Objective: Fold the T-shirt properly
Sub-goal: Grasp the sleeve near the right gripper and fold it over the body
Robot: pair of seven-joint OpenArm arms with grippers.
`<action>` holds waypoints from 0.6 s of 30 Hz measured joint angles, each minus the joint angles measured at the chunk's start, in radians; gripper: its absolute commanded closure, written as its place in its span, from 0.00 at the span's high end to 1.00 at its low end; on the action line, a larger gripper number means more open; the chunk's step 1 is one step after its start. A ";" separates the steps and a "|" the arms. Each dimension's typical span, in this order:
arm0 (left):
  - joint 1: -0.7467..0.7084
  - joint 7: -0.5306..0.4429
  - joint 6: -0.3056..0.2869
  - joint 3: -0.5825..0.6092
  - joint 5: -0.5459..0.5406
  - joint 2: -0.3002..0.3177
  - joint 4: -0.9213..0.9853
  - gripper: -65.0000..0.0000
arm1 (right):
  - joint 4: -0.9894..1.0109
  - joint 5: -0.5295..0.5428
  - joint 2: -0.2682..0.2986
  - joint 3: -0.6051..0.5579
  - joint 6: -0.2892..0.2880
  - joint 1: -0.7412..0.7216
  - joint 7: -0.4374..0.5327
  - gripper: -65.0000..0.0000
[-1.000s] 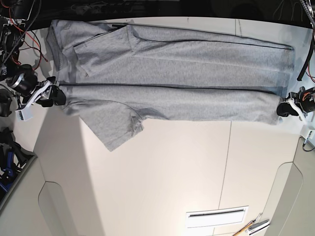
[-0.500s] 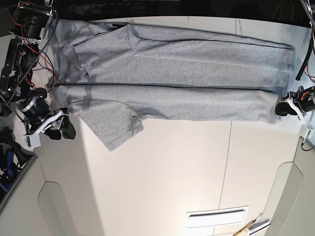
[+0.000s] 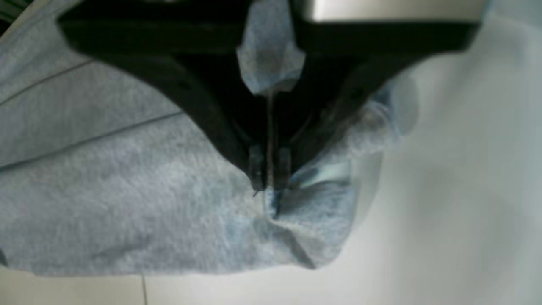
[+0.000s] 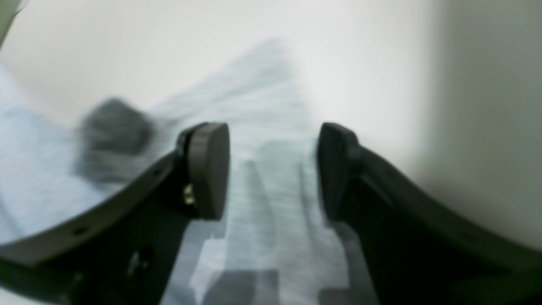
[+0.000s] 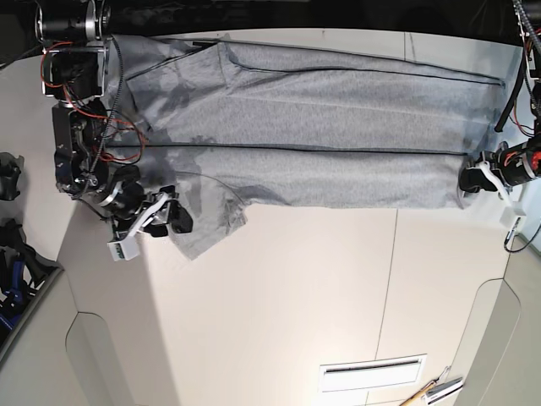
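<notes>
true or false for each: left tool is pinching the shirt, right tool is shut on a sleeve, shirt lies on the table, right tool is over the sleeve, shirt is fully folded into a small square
1. The left tool is shut on the shirt. True.
2. The right tool is shut on a sleeve. False: its jaws stand open, nothing between them gripped.
3. The shirt lies on the table. True.
4. The right tool is over the sleeve. True.
5. The shirt is folded into a small square. False: it stretches long across the table, one sleeve still sticking out.
</notes>
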State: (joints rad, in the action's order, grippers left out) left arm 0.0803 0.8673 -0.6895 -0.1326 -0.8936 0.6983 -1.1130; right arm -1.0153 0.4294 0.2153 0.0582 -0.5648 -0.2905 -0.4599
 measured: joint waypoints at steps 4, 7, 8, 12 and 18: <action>0.000 -0.001 0.000 0.000 0.015 0.003 0.000 0.00 | 0.000 0.003 -0.022 -0.032 -0.001 -0.001 0.000 0.47; 0.000 -0.003 0.000 0.000 0.051 0.002 0.000 0.00 | 0.000 -0.005 -0.033 -0.032 -0.001 0.000 -0.011 0.18; 0.000 -0.003 0.000 0.000 0.066 0.002 0.000 0.00 | 0.000 -0.010 -0.033 -0.032 -0.002 0.000 -0.012 0.06; 0.000 -0.007 0.000 0.000 0.087 0.003 0.000 0.00 | -0.008 -0.016 -0.032 -0.032 -0.003 0.003 -0.027 0.00; 0.000 -0.014 0.000 0.000 0.072 0.014 -0.009 0.00 | -0.142 -0.029 -0.033 0.018 -0.003 0.021 -0.189 0.00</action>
State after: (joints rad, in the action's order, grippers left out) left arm 0.0799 0.8536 -0.6895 -0.1326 -0.8211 0.7128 -1.1217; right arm -1.1576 0.4000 0.1825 0.0757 -0.5678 -0.2695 -0.6491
